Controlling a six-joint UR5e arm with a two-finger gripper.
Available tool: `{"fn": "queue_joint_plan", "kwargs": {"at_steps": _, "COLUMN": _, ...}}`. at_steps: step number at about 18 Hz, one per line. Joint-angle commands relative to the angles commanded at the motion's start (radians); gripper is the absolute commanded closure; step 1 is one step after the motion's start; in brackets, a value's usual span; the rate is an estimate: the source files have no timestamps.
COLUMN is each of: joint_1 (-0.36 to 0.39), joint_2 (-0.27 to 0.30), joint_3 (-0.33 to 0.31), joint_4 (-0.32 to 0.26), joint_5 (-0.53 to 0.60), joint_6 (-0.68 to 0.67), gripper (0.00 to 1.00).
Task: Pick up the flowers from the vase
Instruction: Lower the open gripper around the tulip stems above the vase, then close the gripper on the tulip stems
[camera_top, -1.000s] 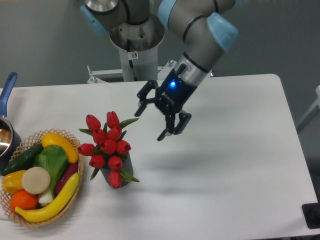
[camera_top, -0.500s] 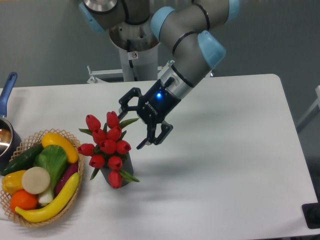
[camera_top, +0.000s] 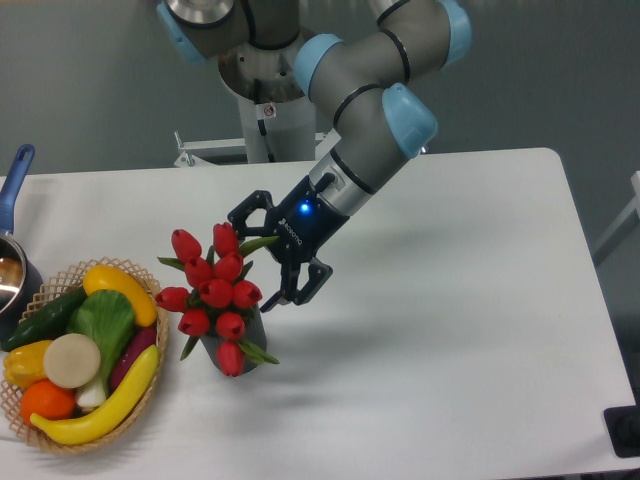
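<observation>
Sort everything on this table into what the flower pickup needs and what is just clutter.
Needed: red tulip flowers; dark grey vase; gripper, open beside the bunch.

Clutter: wicker basket of toy fruit and vegetables; blue-handled pot at the table's left edge.

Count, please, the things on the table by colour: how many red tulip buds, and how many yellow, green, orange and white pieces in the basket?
Red tulip buds, in the vase: 10
Yellow pieces, in the basket: 3
Green pieces: 2
Orange pieces: 1
White pieces: 1
Total: 17
</observation>
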Motion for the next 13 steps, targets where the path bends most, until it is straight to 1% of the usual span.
{"fn": "queue_joint_plan", "kwargs": {"at_steps": 3, "joint_1": -0.017, "joint_2": -0.009, "joint_3": 0.000, "joint_4": 0.006, "joint_5": -0.002, "joint_6": -0.003, "gripper": 0.00}}
{"fn": "queue_joint_plan", "kwargs": {"at_steps": 8, "joint_1": -0.040, "joint_2": -0.032, "joint_3": -0.003, "joint_4": 0.046, "joint_5": -0.002, "joint_6": -0.006, "gripper": 0.00}}
{"fn": "queue_joint_plan", "kwargs": {"at_steps": 12, "joint_1": -0.058, "joint_2": -0.041, "joint_3": -0.002, "joint_4": 0.060, "joint_5": -0.002, "joint_6": -0.005, "gripper": 0.00}}
{"fn": "queue_joint_plan", "kwargs": {"at_steps": 13, "joint_1": -0.060, "joint_2": -0.044, "joint_3": -0.002, "joint_4": 0.069, "joint_5": -0.002, "joint_6": -0.008, "gripper": 0.05}}
